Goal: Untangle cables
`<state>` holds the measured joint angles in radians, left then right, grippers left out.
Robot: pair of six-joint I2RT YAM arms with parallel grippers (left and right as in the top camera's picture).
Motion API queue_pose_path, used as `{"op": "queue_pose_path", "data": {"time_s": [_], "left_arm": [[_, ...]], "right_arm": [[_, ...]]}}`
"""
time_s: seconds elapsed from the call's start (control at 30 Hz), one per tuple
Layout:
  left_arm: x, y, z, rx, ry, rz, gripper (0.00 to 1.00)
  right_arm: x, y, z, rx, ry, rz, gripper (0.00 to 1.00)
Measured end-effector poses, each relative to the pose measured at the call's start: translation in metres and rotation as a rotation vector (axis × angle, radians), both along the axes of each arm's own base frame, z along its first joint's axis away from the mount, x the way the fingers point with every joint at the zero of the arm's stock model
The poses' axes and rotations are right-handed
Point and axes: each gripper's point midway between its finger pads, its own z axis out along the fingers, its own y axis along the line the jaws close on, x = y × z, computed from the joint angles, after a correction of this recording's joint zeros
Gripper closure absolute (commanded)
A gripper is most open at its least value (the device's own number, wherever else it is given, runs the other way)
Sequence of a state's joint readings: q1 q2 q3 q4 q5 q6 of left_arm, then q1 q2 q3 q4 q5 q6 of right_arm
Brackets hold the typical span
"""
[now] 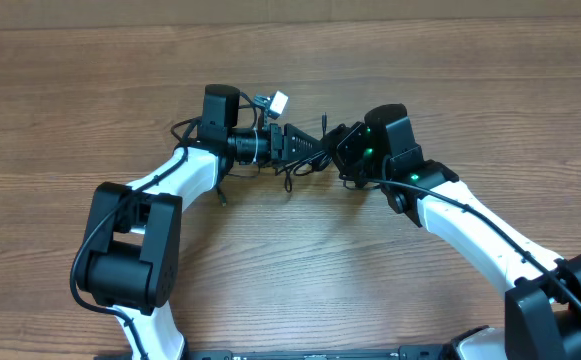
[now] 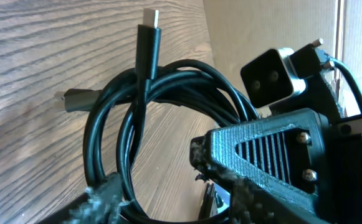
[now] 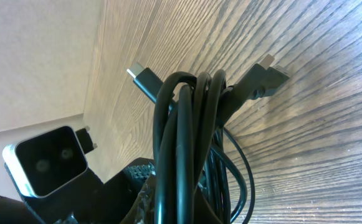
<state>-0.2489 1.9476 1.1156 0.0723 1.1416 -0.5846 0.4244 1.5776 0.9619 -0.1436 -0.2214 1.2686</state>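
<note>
The cables [image 1: 305,165] are a bundle of thin black cords bunched between my two grippers at the table's middle. In the left wrist view they form loops [image 2: 115,124] with one plug tip pointing up [image 2: 151,18] and another hanging above the wood [image 2: 75,99]. My left gripper [image 2: 171,202] has its fingers apart, and the loops rest against its left finger. My right gripper [image 3: 187,202] is shut on a bunch of cords [image 3: 187,124] that rise straight out of its jaws, with two plug tips [image 3: 137,74] beyond. The two grippers nearly touch [image 1: 328,150].
The wooden table [image 1: 90,90] lies all around. The right arm's wrist camera [image 2: 274,71] and finger body [image 2: 274,149] crowd the left gripper's right side. The left arm's camera [image 3: 43,165] sits close to the right gripper. A cardboard wall runs along the table's far edge [image 1: 370,10].
</note>
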Motion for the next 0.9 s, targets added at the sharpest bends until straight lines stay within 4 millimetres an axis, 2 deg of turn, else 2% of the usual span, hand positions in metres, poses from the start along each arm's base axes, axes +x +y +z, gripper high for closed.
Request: {"op": "queue_pose_path", "data": {"time_s": [0.1, 0.33, 0.5, 0.77, 0.83, 0.87, 0.9], "left_arm": [[-0.001, -0.001, 0.001, -0.005, -0.020, -0.013, 0.27], [0.001, 0.003, 0.001, -0.003, -0.031, -0.009, 0.27], [0.003, 0.007, 0.000, -0.003, -0.030, 0.000, 0.48], [0.007, 0.012, -0.014, 0.065, -0.014, 0.046, 0.51], [0.008, 0.013, -0.015, 0.074, -0.015, 0.054, 0.45], [0.009, 0.013, -0.015, 0.077, -0.018, 0.056, 0.34], [0.009, 0.014, -0.016, 0.081, -0.015, 0.059, 0.30]], "right_arm": [[0.000, -0.002, -0.001, -0.007, 0.005, -0.012, 0.96], [0.004, -0.007, -0.001, -0.012, 0.000, -0.038, 0.96], [0.014, -0.019, 0.002, -0.005, -0.014, -0.087, 0.96], [0.015, -0.022, 0.002, 0.015, 0.003, -0.107, 0.96], [0.015, -0.022, 0.002, 0.018, 0.005, -0.108, 0.96], [0.015, -0.022, 0.002, 0.019, 0.004, -0.109, 0.96], [0.015, -0.022, 0.003, 0.021, 0.003, -0.109, 0.96]]}}
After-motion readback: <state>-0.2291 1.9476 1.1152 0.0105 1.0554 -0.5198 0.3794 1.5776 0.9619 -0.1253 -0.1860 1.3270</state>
